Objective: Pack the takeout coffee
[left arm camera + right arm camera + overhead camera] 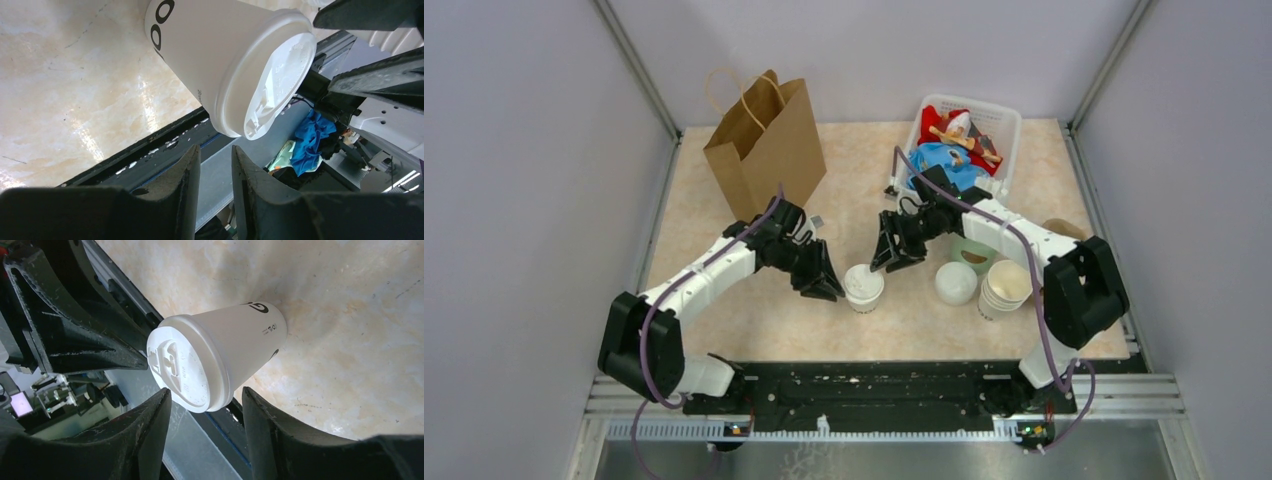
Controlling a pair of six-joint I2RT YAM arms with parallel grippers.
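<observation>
Top view: the white paper cup with black lettering and a white plastic lid stands upright on the marble-patterned bench, near the middle of its near edge. Its long axis is vertical, lid up, and it sits between the left gripper and the right gripper.

Left wrist view: the left gripper's jaws are narrowly apart and empty, with the cup just beyond them.

Right wrist view: the right gripper is open wider and holds nothing, the lidded cup just ahead of its tips.

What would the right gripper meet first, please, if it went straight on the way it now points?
Most likely the takeout coffee, its lid first: it stands straight ahead of the right gripper, between the lines of its open jaws. How near, I cannot tell.
</observation>
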